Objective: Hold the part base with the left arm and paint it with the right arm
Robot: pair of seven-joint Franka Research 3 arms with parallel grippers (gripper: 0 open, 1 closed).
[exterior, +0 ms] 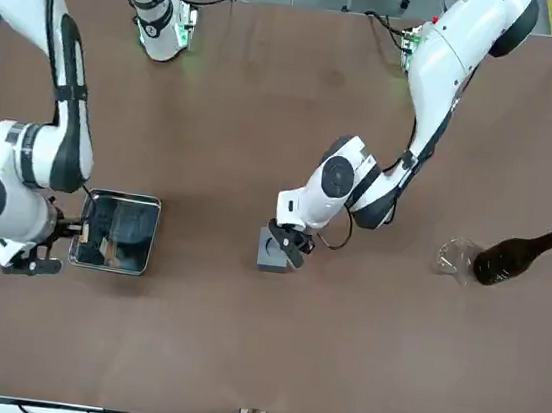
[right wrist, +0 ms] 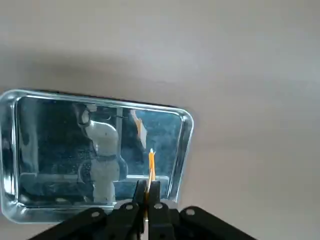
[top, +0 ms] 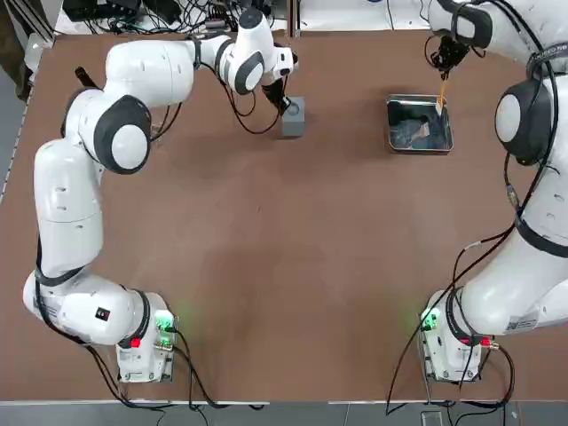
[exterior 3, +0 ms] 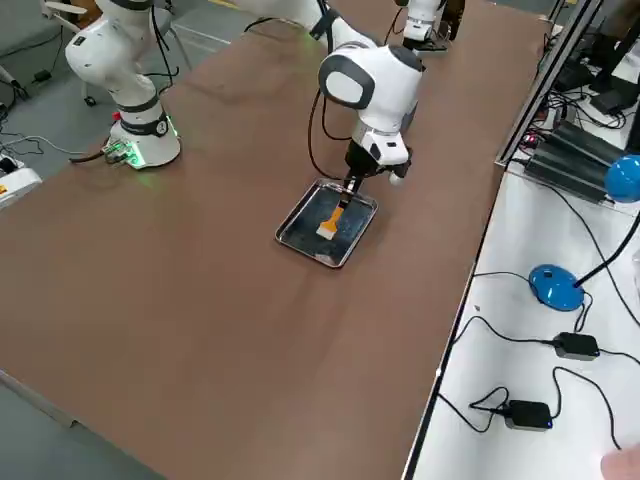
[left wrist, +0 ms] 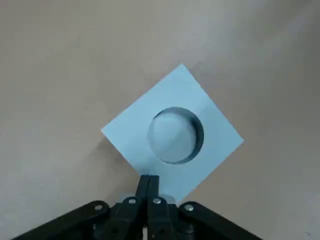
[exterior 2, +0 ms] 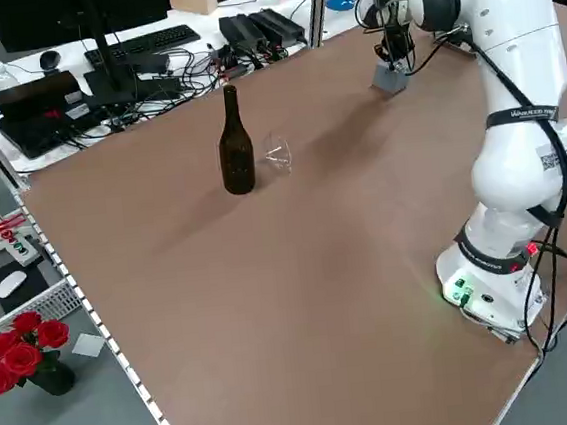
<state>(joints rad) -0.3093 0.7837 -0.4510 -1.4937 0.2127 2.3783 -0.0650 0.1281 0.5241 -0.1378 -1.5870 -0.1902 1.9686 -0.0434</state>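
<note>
1. The part base point(top: 293, 116) stood on the far middle of the brown table point(top: 284, 266), resting flat with its round recess facing up, clear of every other item.

2. The left gripper point(left wrist: 148, 181) was at one edge of the block, fingers closed together with no gap between them. In the wrist view the tips sat over the block's top edge rather than clamping its sides, so this read as a hover above the block, not a press or a pinch.

3. The right gripper point(right wrist: 146, 189) was above the near rim of the metal tray point(top: 391, 142), well apart from the block, its jaws shut on the thin handle of a small orange brush point(exterior 3: 332, 222). The brush hung bristles-down over the tray's interior, consistent with loading paint; contact with the tray floor could not be judged.

4. The tray's mirrored floor reflected the arm above; any paint in it could not be made out.

5. A dark bottle point(exterior 2: 235, 143) stood upright on the robot's left side of the table, with a clear glass object point(exterior 2: 277, 155) just beside it. Contents of either could not be determined.

6. No paint was visible on the block; painting was judged not yet begun.
</note>
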